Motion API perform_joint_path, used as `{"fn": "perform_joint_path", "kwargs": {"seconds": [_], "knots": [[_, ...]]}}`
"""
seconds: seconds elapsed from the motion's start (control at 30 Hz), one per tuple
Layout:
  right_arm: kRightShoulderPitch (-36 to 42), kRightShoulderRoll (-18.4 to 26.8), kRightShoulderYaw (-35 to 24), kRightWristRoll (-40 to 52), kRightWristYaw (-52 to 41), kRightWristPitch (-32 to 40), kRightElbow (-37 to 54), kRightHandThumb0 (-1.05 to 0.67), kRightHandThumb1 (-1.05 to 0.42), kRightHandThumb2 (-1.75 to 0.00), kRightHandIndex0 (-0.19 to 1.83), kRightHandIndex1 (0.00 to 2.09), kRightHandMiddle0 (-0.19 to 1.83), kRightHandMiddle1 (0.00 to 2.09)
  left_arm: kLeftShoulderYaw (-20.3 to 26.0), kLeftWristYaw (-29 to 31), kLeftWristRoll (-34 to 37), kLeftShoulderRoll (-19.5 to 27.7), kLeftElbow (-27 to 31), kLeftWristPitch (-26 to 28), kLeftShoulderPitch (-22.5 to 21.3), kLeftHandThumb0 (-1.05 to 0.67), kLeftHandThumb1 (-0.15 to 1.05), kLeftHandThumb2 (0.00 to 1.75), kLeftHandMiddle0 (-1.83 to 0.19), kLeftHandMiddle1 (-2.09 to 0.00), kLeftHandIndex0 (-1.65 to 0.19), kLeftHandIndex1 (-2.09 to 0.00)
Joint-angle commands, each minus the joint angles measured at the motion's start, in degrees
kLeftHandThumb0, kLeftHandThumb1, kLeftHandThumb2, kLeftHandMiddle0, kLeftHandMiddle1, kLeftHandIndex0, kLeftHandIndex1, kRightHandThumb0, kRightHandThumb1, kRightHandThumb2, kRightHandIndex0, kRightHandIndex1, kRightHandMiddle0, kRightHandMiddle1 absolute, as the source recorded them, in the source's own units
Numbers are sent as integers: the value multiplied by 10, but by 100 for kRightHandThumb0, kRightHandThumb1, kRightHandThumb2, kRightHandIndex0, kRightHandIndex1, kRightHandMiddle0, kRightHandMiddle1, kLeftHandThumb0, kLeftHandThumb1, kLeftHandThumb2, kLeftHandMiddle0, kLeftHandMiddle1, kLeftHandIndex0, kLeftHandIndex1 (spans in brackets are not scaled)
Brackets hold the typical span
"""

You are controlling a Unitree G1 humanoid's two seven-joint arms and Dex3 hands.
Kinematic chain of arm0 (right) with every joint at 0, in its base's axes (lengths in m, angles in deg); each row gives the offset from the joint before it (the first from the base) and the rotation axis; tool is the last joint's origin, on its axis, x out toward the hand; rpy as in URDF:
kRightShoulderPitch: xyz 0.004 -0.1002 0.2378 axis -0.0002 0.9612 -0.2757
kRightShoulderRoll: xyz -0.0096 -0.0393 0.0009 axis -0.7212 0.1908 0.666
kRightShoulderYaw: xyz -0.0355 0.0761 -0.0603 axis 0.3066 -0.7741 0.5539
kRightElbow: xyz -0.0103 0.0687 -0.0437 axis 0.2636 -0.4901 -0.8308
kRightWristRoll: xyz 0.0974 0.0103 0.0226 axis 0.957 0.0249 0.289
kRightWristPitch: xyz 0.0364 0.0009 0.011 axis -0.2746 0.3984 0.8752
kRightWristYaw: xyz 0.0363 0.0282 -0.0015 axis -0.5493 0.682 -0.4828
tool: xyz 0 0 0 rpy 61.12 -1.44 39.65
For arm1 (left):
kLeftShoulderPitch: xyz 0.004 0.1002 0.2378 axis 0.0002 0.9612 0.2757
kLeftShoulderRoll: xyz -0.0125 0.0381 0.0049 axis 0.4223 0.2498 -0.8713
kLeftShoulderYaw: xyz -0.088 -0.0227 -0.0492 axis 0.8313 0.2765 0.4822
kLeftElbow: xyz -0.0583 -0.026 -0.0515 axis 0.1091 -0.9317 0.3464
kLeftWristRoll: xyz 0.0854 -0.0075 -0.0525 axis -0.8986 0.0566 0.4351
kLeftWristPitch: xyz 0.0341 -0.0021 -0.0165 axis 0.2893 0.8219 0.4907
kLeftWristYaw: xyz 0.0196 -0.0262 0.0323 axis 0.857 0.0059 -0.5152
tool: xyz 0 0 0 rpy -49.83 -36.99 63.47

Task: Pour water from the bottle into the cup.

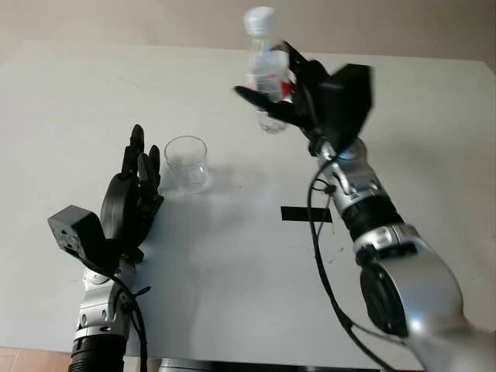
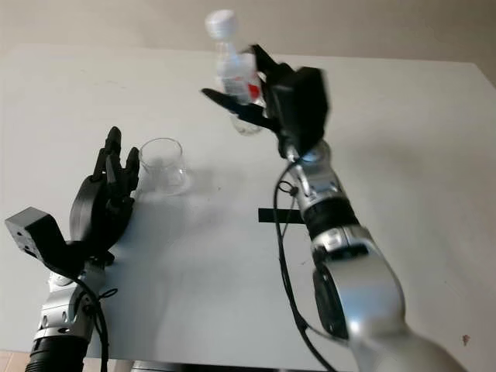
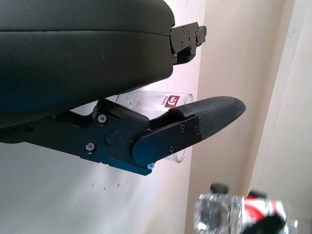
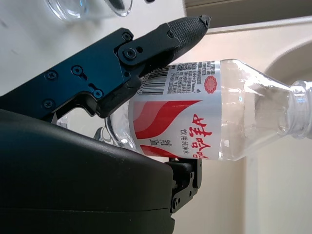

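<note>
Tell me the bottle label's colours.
White with red swooshes and red characters on the label; right wrist view shows it best.

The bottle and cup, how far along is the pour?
Done: the right hand has the bottle grasped and lifted above the table, upright with its cap on. The left hand is open beside the cup. Left: carry over, tilt, pour.

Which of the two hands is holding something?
The right hand, lifted above the table, grips the bottle. The left hand is open beside the cup.
</note>
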Motion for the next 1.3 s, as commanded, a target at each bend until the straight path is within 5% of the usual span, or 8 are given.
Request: {"fn": "perform_joint_path", "kwargs": {"seconds": [0.0, 0.3, 0.57, 0.97, 1.27], "knots": [[42, 9, -18, 30, -20, 41, 80, -25, -105, -24, 128, 209, 92, 209, -3, -1, -5, 1, -11, 8, 14, -79, 105, 79, 12, -5, 19, -5], [174, 19, -11, 38, -48, 118, 259, -26, -105, -26, 144, 209, 89, 209, -7, 4, -6, 2, -11, 11, 14, -80, 105, 79, 12, -5, 19, -3], [227, 33, 2, 6, -52, 110, 320, -28, -105, -22, 118, 209, 94, 209, -6, 7, -1, 3, -8, 13, 17, -80, 105, 79, 12, -5, 19, -3], [277, 22, 44, -38, -58, 50, 343, -28, -105, -24, 113, 209, 99, 209, -5, 0, -3, 6, 6, 26, 20, -80, 105, 79, 13, -5, 19, -4], [287, -2, 45, -50, -37, -15, 255, -30, -105, -25, 118, 209, 101, 209, 1, 6, 3, 10, 9, 23, 22, -79, 105, 79, 12, -6, 19, -4]]}}
